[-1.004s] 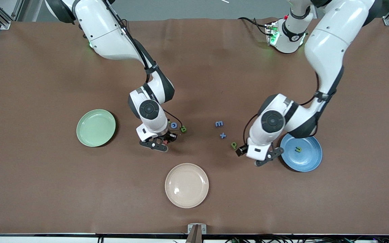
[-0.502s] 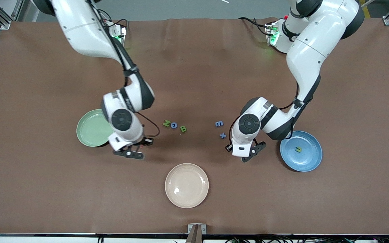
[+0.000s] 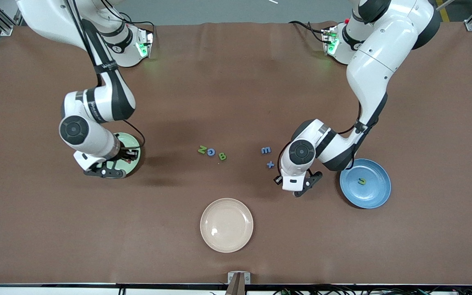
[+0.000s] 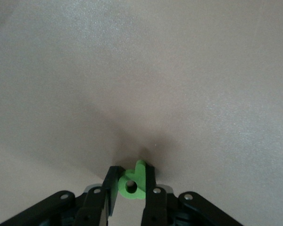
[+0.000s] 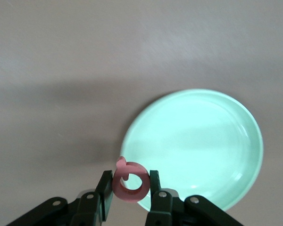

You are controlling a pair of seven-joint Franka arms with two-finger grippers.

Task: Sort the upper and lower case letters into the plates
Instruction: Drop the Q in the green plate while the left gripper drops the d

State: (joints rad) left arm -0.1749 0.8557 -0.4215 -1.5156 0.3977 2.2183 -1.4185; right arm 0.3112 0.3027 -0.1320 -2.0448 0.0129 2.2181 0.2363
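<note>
Brown bench: right tool [image 5: 128, 189], pinching pink Q [image 5: 129, 181] at green plate [image 3: 131, 141] edge, should centre before release; left tool [image 4: 130, 188] grips green p [image 4: 133, 180].

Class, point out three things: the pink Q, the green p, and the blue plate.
pink Q [image 5: 130, 183], right wrist view, on its ring.
green p [image 4: 132, 183], left wrist view, on its bowl.
blue plate [image 3: 377, 192], front view, on its bare floor.

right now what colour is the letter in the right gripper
Pink: the Q, clamped in the right gripper over the mint green plate. Best seen in the right wrist view.
</note>
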